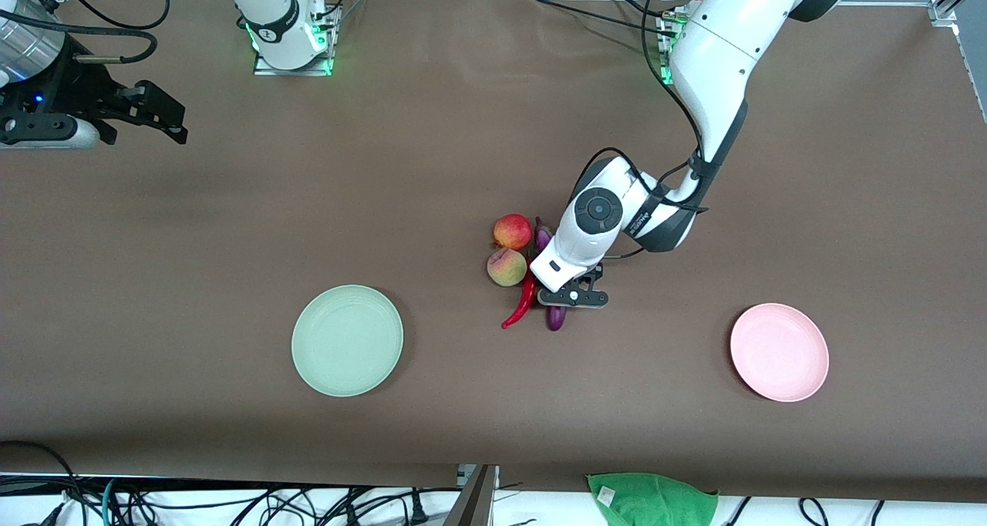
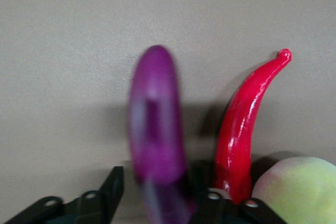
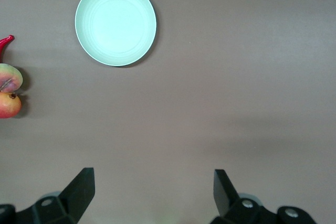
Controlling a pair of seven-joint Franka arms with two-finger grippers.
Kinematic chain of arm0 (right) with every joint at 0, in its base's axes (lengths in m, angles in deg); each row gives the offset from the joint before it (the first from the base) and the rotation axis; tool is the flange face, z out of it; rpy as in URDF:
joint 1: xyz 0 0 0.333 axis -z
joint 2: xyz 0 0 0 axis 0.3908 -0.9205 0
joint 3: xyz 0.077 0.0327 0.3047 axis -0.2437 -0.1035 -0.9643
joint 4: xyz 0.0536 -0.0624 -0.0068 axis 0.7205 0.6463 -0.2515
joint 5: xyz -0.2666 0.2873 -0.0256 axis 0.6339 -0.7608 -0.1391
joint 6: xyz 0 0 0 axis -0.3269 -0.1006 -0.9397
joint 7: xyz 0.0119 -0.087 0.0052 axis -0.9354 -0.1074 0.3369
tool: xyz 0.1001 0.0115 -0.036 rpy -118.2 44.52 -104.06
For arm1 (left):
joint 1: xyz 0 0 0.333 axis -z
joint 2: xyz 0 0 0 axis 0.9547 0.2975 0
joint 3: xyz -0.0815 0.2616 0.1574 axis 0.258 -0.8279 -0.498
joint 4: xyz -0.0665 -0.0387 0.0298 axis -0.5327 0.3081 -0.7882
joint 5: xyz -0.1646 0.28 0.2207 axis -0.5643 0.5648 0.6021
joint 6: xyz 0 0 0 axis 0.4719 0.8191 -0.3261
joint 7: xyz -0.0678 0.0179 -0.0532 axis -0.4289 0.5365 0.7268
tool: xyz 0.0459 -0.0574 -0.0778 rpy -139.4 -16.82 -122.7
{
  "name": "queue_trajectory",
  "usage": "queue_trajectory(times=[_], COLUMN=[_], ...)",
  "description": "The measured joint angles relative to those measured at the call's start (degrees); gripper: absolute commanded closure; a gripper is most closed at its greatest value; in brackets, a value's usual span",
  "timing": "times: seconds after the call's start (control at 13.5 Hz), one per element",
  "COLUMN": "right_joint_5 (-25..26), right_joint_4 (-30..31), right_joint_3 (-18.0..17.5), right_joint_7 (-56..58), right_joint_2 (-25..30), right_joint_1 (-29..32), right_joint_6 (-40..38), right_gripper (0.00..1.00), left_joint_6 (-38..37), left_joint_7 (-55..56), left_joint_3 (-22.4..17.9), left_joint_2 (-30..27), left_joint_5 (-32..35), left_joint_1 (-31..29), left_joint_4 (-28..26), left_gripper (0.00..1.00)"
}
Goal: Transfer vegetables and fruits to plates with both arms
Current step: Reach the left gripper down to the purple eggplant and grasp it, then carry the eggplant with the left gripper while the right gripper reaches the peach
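Left gripper (image 1: 572, 298) is down at the table's middle, fingers straddling the long glossy purple eggplant (image 2: 157, 135); can't tell if they're gripping it. It lies beside the curved red chili pepper (image 1: 523, 301). Right gripper (image 1: 146, 109) waits, fingers spread, holding nothing.
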Motion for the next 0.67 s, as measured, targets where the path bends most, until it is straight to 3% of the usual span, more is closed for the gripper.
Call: queue_trajectory(times=[0.3, 0.67], right_joint_5=[0.0, 0.0], right_joint_4=[0.0, 0.0], right_joint_3=[0.03, 0.05], right_joint_7=[0.0, -0.06], right_joint_2=[-0.03, -0.05], right_joint_1=[0.01, 0.01], right_joint_6=[-0.65, -0.53], right_gripper=[0.0, 0.0], left_joint_6=[-0.01, -0.28], left_joint_7=[1.41, -0.83], left_joint_3=[-0.04, -0.5], left_joint_2=[0.01, -1.97], left_joint_5=[0.01, 0.06], left_joint_1=[-0.06, -4.2], left_joint_4=[-0.2, 0.62], left_gripper=[0.9, 0.9])
